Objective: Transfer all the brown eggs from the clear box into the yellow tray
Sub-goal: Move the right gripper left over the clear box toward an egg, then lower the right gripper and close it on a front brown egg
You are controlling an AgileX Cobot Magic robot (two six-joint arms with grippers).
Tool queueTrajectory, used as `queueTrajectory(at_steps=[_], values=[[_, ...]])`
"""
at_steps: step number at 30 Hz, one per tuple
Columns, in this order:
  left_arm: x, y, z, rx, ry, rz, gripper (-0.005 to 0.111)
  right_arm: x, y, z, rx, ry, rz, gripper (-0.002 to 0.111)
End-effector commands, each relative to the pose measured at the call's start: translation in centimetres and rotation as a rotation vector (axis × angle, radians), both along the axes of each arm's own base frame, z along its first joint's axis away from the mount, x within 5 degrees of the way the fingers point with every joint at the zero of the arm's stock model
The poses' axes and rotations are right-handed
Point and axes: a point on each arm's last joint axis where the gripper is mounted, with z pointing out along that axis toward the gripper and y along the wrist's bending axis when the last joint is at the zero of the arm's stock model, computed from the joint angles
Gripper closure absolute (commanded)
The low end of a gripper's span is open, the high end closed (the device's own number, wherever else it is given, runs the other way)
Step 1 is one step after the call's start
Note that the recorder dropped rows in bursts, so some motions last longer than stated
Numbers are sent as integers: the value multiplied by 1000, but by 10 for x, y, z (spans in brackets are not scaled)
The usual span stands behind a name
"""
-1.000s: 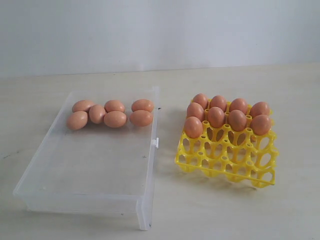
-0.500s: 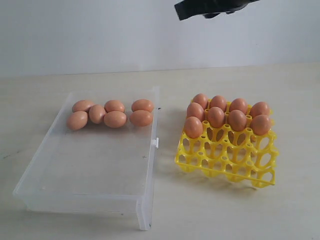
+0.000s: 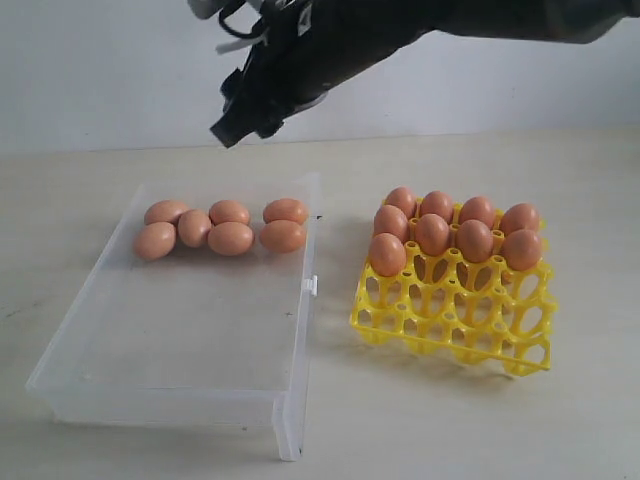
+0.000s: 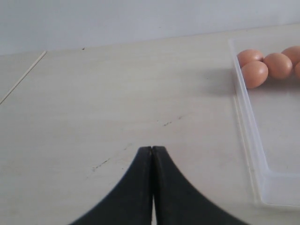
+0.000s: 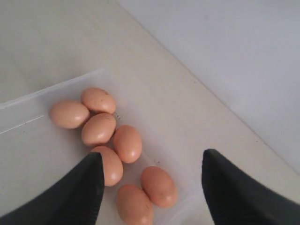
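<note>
Table [image 3: 400,420]: R gripper [image 5: 152,155] spread, prob. above eggs [image 3: 230,238].

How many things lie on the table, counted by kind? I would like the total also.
Brown eggs: 16
Clear box: 1
Yellow tray: 1
Total: 18

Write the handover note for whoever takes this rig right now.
Left gripper: shut, empty, over the table beside the clear box.
Right gripper: open, empty, hovers above the box's far end.
Done: nine brown eggs sit in the yellow tray, filling its two far rows plus one cell.
Left: seven eggs lie loose at the box's far end; seven tray cells are free.
</note>
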Motion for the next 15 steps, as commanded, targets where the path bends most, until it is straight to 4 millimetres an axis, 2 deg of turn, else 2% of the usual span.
queueTrajectory(at_steps=[1,9,15], values=[[0,-1,2,-9,-17,-6,107,14,19,-16,-31,72,11,49],[0,-1,2,-9,-17,-6,107,29,37,-40,-143,336,2,49],[0,-1,2,-9,-17,-6,107,40,36,-55,-204,379,-7,49]])
